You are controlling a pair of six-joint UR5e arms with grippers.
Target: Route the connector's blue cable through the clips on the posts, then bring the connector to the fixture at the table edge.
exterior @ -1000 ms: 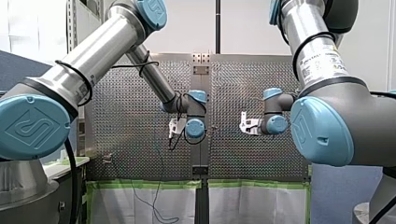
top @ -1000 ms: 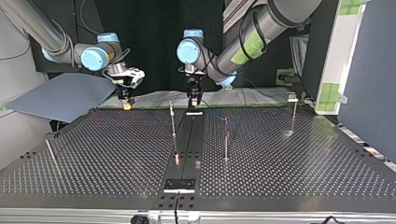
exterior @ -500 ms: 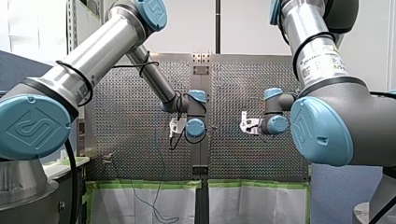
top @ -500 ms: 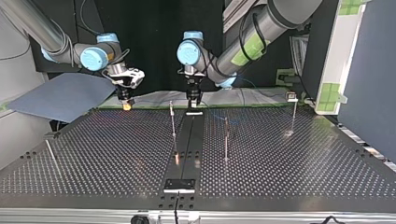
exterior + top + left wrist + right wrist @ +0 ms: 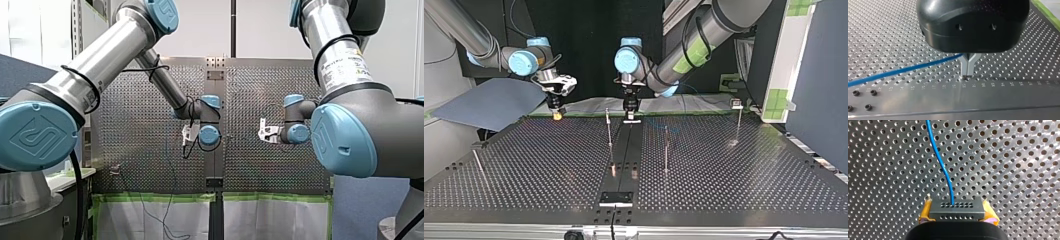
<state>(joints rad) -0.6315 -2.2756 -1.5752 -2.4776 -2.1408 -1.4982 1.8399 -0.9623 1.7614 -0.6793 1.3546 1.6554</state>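
My right gripper (image 5: 957, 207) is shut with its yellow pads on the small grey connector (image 5: 956, 213). The blue cable (image 5: 941, 165) leaves the connector's face and runs away over the perforated table. In the top view this gripper (image 5: 556, 114) hangs over the far edge at the left. My left gripper (image 5: 967, 75) has its metal fingers pressed together, tips at the table, and the blue cable (image 5: 905, 70) runs up to them and ends there. In the top view it (image 5: 630, 115) stands at the far end of the black centre strip (image 5: 625, 150).
Thin clip posts stand on the table: one (image 5: 609, 131) beside the strip, one (image 5: 666, 147) on its other side, one (image 5: 738, 124) far right. A short post (image 5: 478, 165) leans at the left. A black fixture plate (image 5: 616, 198) sits at the near edge.
My right arm has drifted slightly toward the top view's left with the connector. My left wrist has stayed at about the same height. Both grips are unchanged.
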